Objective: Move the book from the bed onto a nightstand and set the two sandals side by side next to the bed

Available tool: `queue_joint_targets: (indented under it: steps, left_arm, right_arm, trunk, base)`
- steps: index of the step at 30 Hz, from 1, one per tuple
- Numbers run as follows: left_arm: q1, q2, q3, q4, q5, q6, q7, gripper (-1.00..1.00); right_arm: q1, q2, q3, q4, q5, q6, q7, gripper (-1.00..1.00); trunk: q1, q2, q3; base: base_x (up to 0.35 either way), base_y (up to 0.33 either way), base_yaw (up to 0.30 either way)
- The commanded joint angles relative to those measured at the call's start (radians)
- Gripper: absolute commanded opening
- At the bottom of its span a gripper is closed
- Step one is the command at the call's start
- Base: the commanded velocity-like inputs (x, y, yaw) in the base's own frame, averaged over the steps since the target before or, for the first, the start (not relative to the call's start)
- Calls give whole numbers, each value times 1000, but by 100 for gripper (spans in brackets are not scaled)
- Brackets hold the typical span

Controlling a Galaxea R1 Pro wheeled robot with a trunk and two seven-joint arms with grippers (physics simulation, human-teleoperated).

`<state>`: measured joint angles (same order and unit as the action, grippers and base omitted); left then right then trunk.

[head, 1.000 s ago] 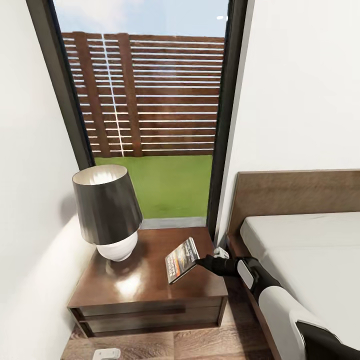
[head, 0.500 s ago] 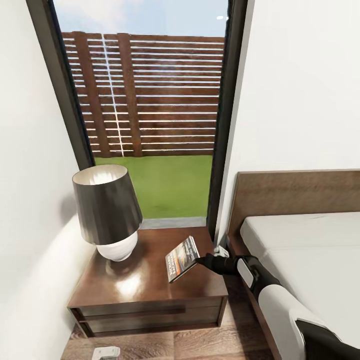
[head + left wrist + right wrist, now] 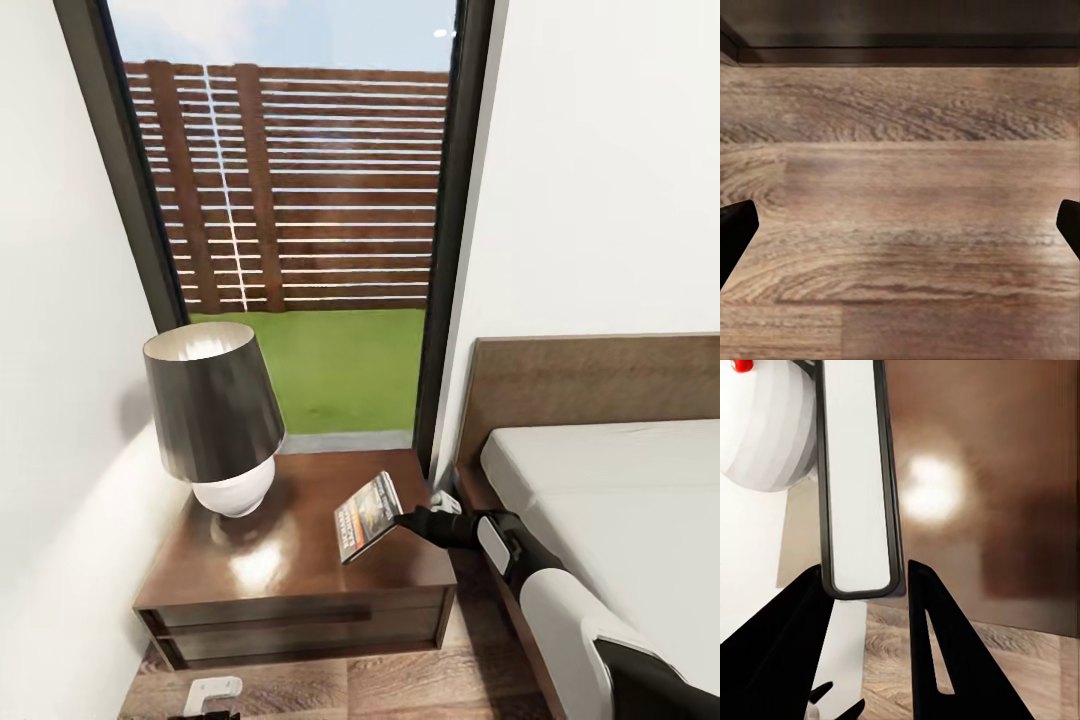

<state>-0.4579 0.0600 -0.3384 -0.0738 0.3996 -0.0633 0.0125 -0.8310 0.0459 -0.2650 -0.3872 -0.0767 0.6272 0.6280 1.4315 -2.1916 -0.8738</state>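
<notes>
Beside the dark-framed tall window (image 3: 300, 200), the low reddish-brown wooden nightstand (image 3: 290, 590) carries a lamp with a dark tapered shade and white round base (image 3: 215, 420) toward nine o'clock on its glossy tabletop. The small thin paperback book with the dark cover and orange band (image 3: 367, 516) sits tilted over the tabletop's three o'clock side, one edge raised and pinched in the right gripper (image 3: 402, 520), whose black-and-white arm reaches in from five o'clock. Off at three o'clock lies the low bed with dark brown headboard and off-white mattress (image 3: 620, 500).

From the right wrist camera the book (image 3: 859, 480) appears edge-on as a pale page block in a dark border, the two black fingers (image 3: 937, 637) closed against its near end, with the lamp's white base (image 3: 765, 427) and the tabletop glare behind.

The left wrist camera looks at the light brown wood-plank floor (image 3: 900, 210), with the left gripper (image 3: 900, 232) fingers (image 3: 733, 232) spread wide at the frame's edges, holding nothing.
</notes>
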Motion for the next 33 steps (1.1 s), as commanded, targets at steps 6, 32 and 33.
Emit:
queue_joint_targets:
  steps: [6,32,33]
  left_arm:
    - [-1,0,-7,0,8,-10,1,100]
    - [-1,0,-6,0,8,-35,1,100]
    - [-1,0,-6,0,8,-35,1,100]
  right_arm:
    - [0,-4,-25,-1,-8,9,-2,-100]
    - [0,-6,-45,-1,-8,9,-2,-100]
    - [0,-6,-45,-1,-8,9,-1,-100]
  trunk:
    - [19,-35,-17]
    - [57,-105,-48]
    - [57,-105,-48]
  base:
    - [0,0,0]
    - [0,0,0]
    - [0,0,0]
